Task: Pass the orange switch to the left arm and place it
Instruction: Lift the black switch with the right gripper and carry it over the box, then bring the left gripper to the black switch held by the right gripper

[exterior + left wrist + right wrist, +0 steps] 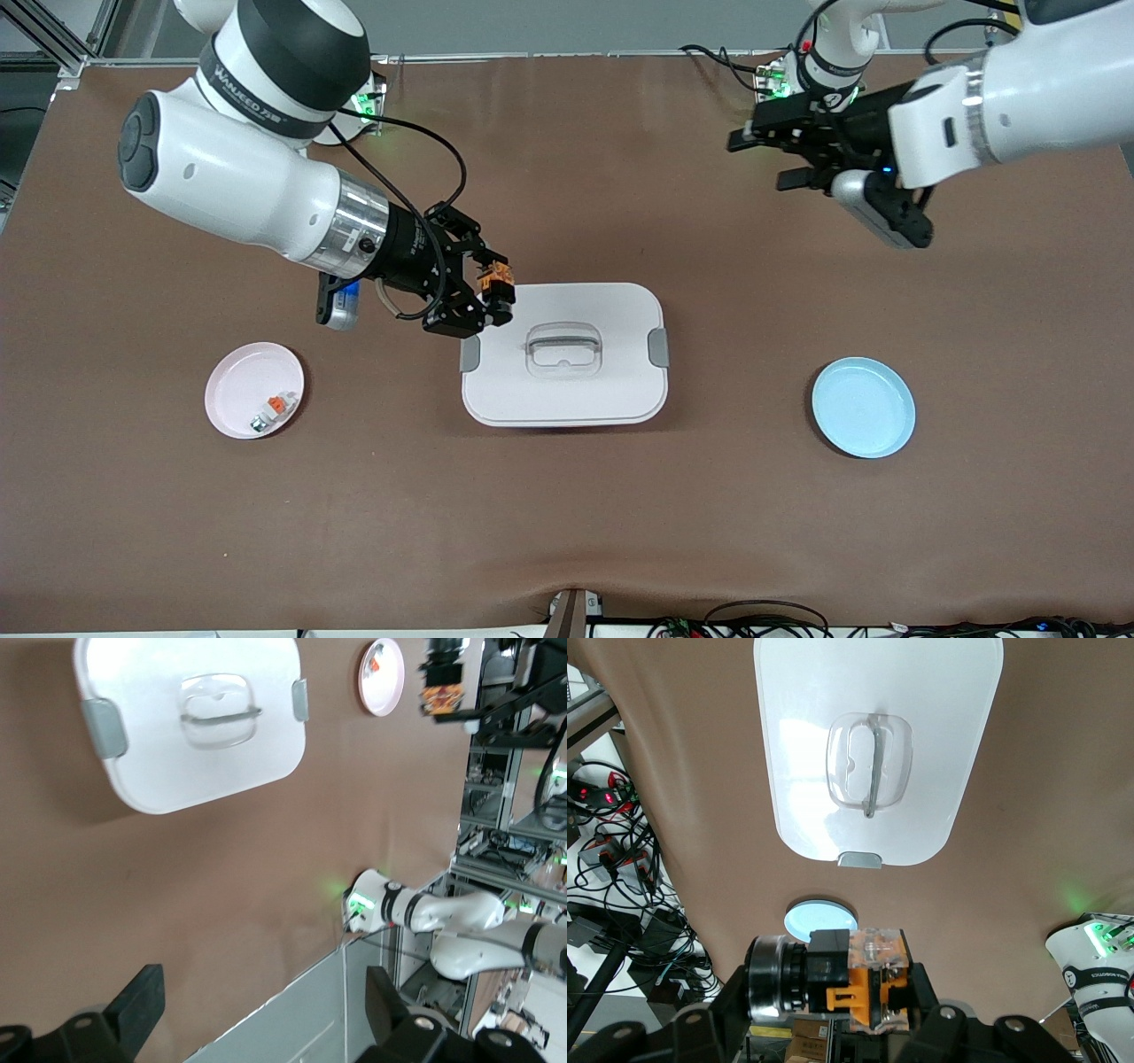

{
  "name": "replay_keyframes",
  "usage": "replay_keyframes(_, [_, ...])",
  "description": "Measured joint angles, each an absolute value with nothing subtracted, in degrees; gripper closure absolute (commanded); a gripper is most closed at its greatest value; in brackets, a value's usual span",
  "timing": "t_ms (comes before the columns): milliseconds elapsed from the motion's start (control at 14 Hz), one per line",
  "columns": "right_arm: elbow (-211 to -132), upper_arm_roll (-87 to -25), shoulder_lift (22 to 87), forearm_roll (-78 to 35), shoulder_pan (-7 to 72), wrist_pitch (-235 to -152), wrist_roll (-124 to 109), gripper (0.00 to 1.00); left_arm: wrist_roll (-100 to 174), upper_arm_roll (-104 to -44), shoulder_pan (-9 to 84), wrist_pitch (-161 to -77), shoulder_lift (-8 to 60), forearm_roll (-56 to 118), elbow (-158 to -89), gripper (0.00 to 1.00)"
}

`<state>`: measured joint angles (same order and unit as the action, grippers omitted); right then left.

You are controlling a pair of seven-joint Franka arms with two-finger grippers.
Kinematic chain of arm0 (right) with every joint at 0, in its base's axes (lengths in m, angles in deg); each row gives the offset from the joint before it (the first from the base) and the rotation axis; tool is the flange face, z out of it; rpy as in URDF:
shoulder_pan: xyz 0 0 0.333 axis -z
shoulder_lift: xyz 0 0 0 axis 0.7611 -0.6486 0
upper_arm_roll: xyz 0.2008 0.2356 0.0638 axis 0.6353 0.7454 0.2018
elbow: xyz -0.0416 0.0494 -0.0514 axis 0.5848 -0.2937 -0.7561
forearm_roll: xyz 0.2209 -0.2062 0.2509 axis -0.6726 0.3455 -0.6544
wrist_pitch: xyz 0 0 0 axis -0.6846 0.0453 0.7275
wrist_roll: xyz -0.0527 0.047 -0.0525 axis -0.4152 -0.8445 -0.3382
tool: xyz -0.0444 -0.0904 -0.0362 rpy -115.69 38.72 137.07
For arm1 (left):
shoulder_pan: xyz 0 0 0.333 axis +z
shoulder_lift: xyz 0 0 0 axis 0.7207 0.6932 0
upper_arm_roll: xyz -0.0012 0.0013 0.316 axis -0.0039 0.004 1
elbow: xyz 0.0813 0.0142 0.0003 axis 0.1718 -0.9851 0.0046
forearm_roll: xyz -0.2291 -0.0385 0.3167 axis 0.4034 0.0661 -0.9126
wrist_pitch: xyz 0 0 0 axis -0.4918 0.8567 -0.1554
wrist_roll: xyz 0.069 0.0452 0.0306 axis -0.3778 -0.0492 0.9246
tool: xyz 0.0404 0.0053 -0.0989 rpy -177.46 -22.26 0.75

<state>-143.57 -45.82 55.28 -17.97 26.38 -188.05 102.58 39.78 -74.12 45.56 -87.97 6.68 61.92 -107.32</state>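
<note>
The orange switch (498, 285), black-bodied with orange parts, is held in my shut right gripper (490, 299). It hangs in the air over the corner of the white box (611, 390) that is toward the right arm's end and farther from the front camera. In the right wrist view the switch (855, 985) sits between the fingers, with the box (806, 815) lying below it on the table. My left gripper (769, 159) is open and empty, high over the table toward the left arm's end. The left wrist view shows its spread fingers (135, 999) and the box (177, 771).
A pink plate (232, 372) toward the right arm's end holds a small white-grey part with an orange tab (273, 409). A light blue plate (864, 407) lies toward the left arm's end, and it also shows in the right wrist view (819, 917). The brown table surrounds the box.
</note>
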Motion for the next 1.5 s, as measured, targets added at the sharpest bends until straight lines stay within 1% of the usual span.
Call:
replay_keyframes(286, [-143.57, -45.82, 55.15, -18.04, 25.31, -190.28, 104.72, 1.0, 48.25, -74.25, 37.44, -98.58, 8.25, 61.93, -107.45, 0.0])
replay_keyframes(500, [-143.56, -45.82, 55.13, -18.08, 24.28, -192.25, 106.28, 1.0, 49.53, -74.28, 33.61, -103.9, 11.0, 61.93, -107.62, 0.0])
replay_keyframes(786, [-143.56, -45.82, 55.04, -18.08, 23.33, -192.53, 106.79, 1.0, 49.49, -74.29, 31.91, -106.34, 14.5, 61.93, -107.72, 0.01])
replay_keyframes(929, [-143.56, -45.83, 54.94, -18.09, 23.29, -192.59, 106.88, 1.0, 49.5, -74.29, 30.9, -107.64, 15.29, 61.93, -107.71, 0.06])
replay_keyframes(1000, [-143.56, -45.83, 54.91, -18.09, 23.25, -192.61, 106.92, 1.0, 49.5, -74.28, 30.91, -108.58, 15.48, 61.93, -107.7, 0.07])
replay_keyframes(1500, [-143.56, -45.83, 54.84, -18.1, 22.93, -193.0, 107.28, 1.0, 49.52, -74.09, 30.75, -120.26, 15.97, 61.93, -107.69, 0.06])
